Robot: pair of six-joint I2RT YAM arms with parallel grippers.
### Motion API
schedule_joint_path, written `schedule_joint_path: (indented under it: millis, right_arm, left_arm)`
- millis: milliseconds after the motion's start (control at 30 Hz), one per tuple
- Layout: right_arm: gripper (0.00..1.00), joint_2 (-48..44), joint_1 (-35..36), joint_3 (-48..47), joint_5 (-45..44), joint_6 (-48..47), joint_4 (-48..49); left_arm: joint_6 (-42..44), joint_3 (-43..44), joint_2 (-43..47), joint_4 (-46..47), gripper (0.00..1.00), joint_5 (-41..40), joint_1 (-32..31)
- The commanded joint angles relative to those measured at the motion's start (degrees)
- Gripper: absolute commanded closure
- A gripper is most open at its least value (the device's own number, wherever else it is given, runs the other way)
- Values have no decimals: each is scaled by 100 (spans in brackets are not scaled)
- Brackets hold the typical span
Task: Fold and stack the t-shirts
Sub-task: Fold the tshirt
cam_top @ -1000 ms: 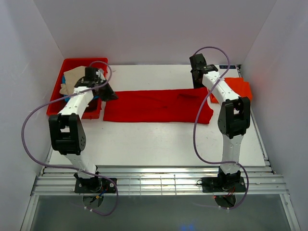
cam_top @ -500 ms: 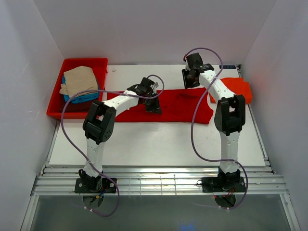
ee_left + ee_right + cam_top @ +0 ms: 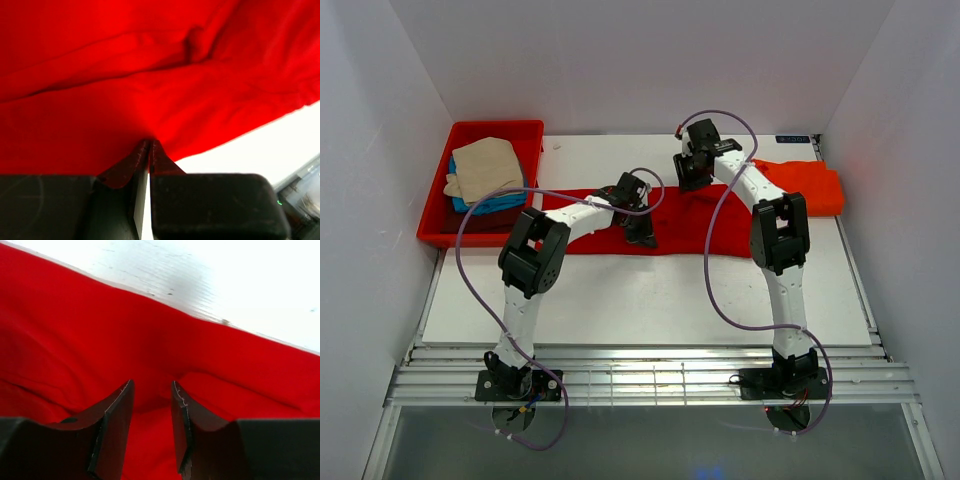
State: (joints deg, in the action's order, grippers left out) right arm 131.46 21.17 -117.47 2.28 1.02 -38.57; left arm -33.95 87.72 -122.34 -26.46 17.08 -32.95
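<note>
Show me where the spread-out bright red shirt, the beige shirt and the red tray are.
bright red t-shirt [image 3: 685, 228]: top view, its middle panel.
beige t-shirt [image 3: 485, 165]: top view, its top fold.
red tray [image 3: 495, 126]: top view, far rim.

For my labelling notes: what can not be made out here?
- Top view: what lies under the beige t-shirt and blue t-shirt in the red tray; they cover it.
- Top view: left gripper tips, behind its own body.
- Right wrist view: whether the right gripper touches the bright red t-shirt.
</note>
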Motion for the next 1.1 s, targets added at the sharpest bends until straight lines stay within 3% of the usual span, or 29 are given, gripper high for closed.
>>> schedule_joint_path:
  millis: [0, 500, 1067]
  right_arm:
    - [59, 204, 142, -329, 167, -75, 104]
    - [59, 64, 335, 189, -1519, -453, 156]
    - [60, -138, 327, 514, -2302, -699, 288]
  left_arm:
    - [-32, -229, -44, 123, 83, -73, -89]
    - [-76, -484, 35, 194, 84, -29, -133]
    - [-111, -712, 158, 237, 84, 15, -133]
